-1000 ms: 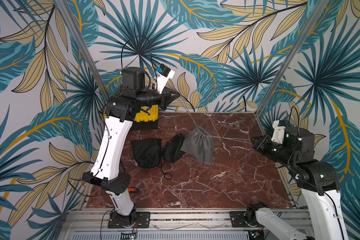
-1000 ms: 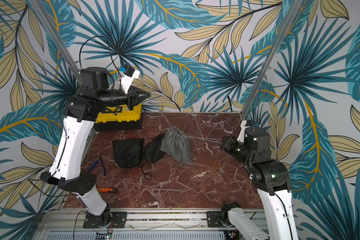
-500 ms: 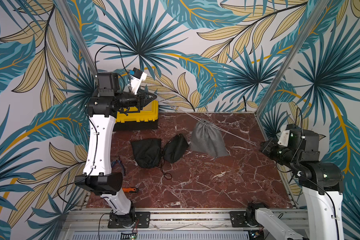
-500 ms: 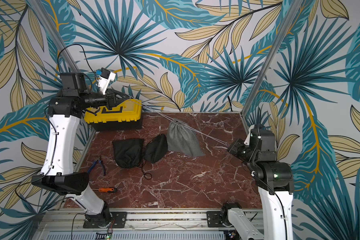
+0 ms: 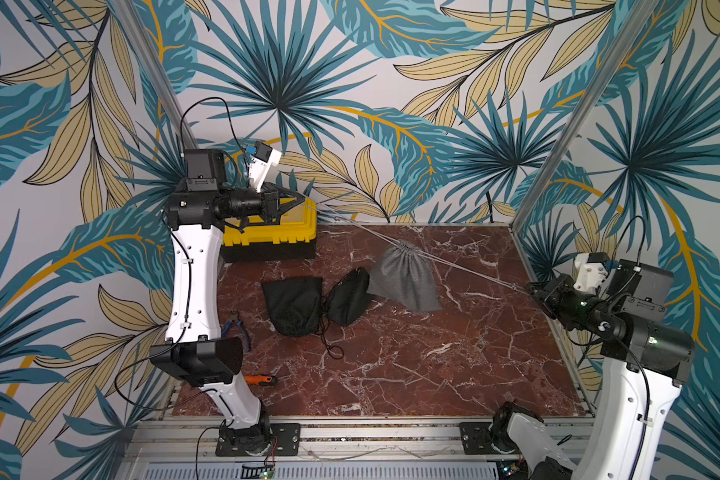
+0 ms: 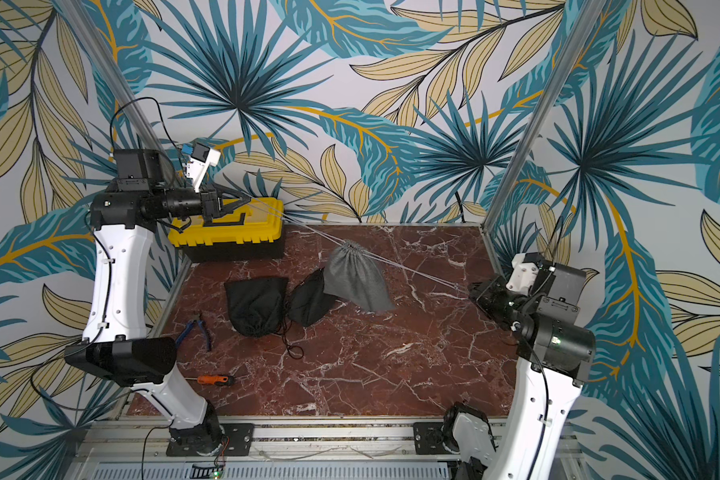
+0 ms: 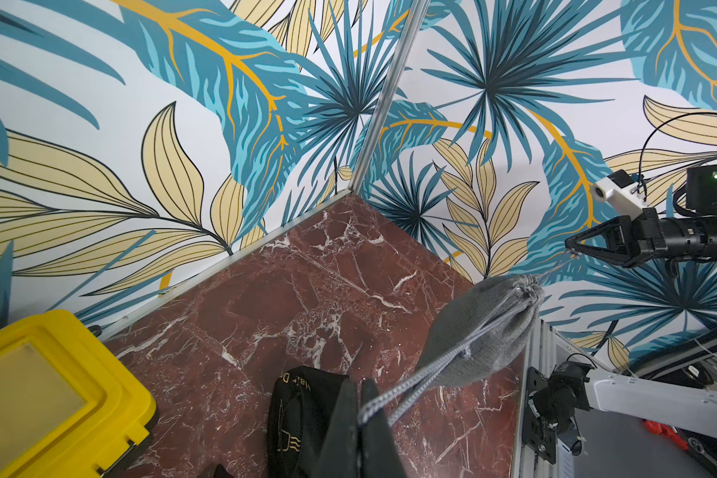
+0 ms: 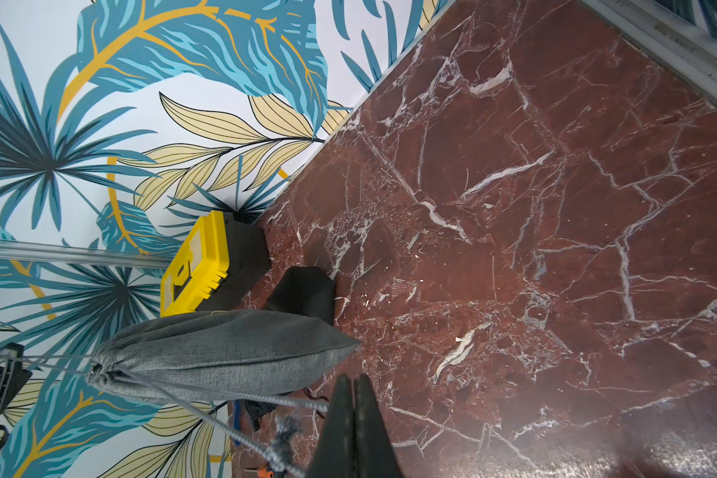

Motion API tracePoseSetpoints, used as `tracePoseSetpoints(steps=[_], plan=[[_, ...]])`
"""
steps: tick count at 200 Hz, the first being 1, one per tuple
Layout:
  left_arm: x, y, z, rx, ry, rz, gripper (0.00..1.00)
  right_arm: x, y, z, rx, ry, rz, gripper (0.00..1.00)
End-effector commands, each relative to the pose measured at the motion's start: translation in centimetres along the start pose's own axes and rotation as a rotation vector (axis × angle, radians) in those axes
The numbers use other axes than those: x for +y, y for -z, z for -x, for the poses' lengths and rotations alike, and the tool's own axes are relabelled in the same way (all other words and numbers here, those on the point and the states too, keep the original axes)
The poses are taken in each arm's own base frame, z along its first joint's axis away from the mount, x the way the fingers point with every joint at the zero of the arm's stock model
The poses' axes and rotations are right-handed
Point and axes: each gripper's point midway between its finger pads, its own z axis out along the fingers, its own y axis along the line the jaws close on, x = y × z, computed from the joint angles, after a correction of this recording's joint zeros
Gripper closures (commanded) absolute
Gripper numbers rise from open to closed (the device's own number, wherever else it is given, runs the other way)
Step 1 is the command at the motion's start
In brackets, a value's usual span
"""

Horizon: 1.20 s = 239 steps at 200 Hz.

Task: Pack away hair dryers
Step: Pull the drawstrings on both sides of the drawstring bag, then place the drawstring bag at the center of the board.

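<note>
Slings over table [image 5: 454,374], centre frame, grey pouch [image 5: 404,278] by taut drawstrings [image 5: 470,269], left jaws and right jaws each clamped on a cord end. Shows no hair dryers, presumably bagged. Risks a cord slipping under tension, dropping pouch. Reveals printed lettering on black pouch [image 7: 303,409] in left wrist view only

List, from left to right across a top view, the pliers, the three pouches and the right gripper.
In order: blue-handled pliers → larger black pouch → smaller black pouch → grey pouch → right gripper, shut on the grey pouch's drawstring.
</note>
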Motion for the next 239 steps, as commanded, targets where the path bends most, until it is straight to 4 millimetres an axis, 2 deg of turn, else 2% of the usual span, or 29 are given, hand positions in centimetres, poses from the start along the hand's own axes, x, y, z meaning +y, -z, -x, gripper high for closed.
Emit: tracePoseSetpoints(steps=[1, 20, 73, 123, 157, 207, 239], plan=[[8.2, 3.9, 0.5, -0.033, -0.042, 0.299, 1.0, -4.3, 0.3, 0.6, -0.052, -0.018, -0.196, 1.0], [8.8, 4.0, 0.2, -0.031, -0.023, 0.304, 1.0, -4.3, 0.5, 0.7, -0.061, -0.019, -0.198, 1.0], [8.1, 3.9, 0.7, -0.045, -0.013, 0.273, 1.0, -3.6, 0.5, 0.6, -0.056, -0.024, -0.163, 1.0], [7.7, 3.4, 0.1, -0.033, -0.005, 0.259, 1.0, -3.3, 0.4, 0.5, -0.046, -0.03, -0.141, 1.0], [4.7, 1.6, -0.8, 0.007, -0.072, 0.231, 1.0, -3.2, 0.2, 0.4, -0.04, -0.033, -0.132, 1.0], [-1.1, -1.8, -4.2, 0.099, -0.171, 0.142, 1.0, -3.7, -0.1, -0.5, -0.019, -0.036, -0.129, 1.0], [-4.2, -3.2, -4.5, 0.11, -0.185, 0.073, 1.0, -4.1, -0.7, -1.6, 0.007, -0.042, -0.115, 1.0]])
